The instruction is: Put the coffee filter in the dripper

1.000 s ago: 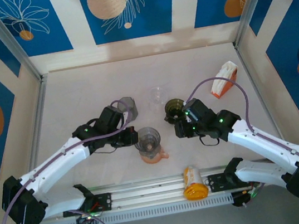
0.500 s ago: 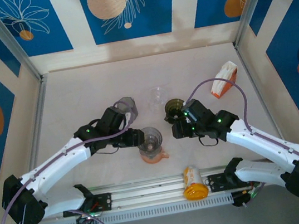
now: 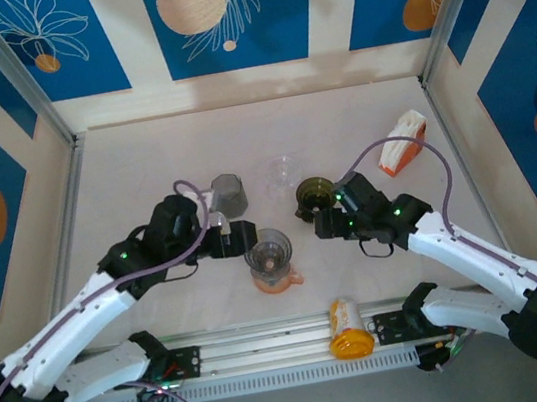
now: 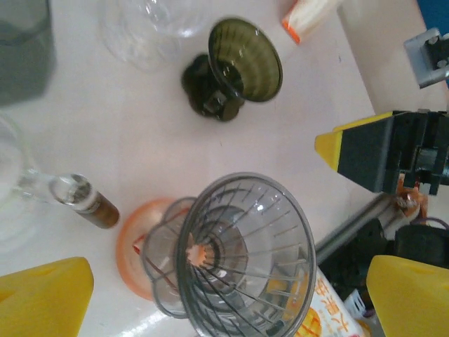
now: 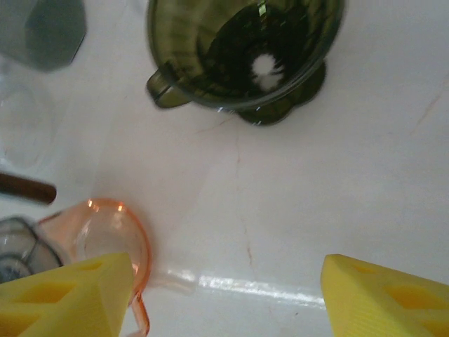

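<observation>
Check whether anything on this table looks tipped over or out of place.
An orange container lies on its side on the metal rail along the near edge, well apart from the other things.

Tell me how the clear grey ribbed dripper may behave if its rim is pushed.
The grey dripper has a wide mouth over a much narrower foot, so a push at the rim would likely tip it. Its thin clear wall suggests it is light, so on the orange cup it may also skid. The ribbed wall looks stiff.

Grey dripper (image 3: 268, 254), green dripper (image 3: 313, 193) block centre; far table (image 3: 150, 153) open
</observation>
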